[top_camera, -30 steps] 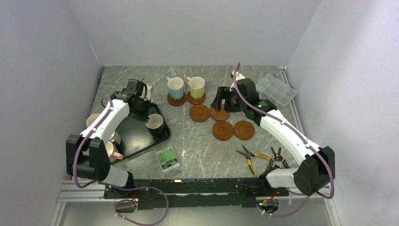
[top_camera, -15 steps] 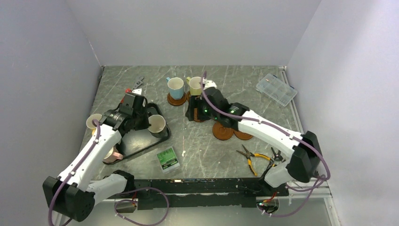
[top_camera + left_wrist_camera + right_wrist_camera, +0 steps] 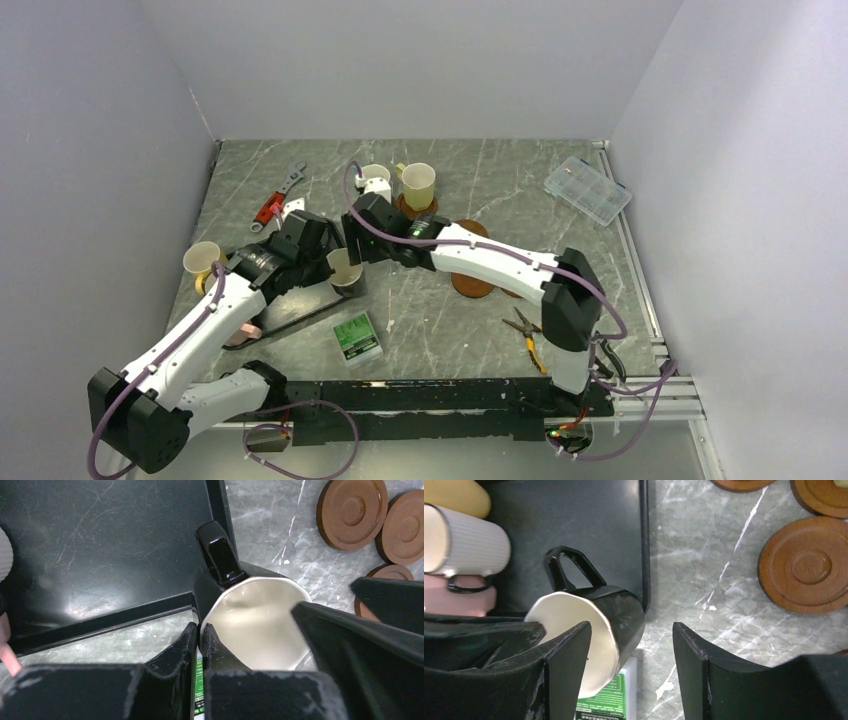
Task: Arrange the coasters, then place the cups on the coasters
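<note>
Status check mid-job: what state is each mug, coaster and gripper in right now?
black mug: tilted, held.
left gripper: shut on its rim.
right gripper: open, beside black mug.
olive-yellow mug: upright on coaster.
white mug: on its side on tray.
spare coaster: flat, bare.

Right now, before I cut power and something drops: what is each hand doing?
Left hand: closed, pinching the rim of the black handled mug with cream inside.
Right hand: open at that mug, gripping nothing.
</note>
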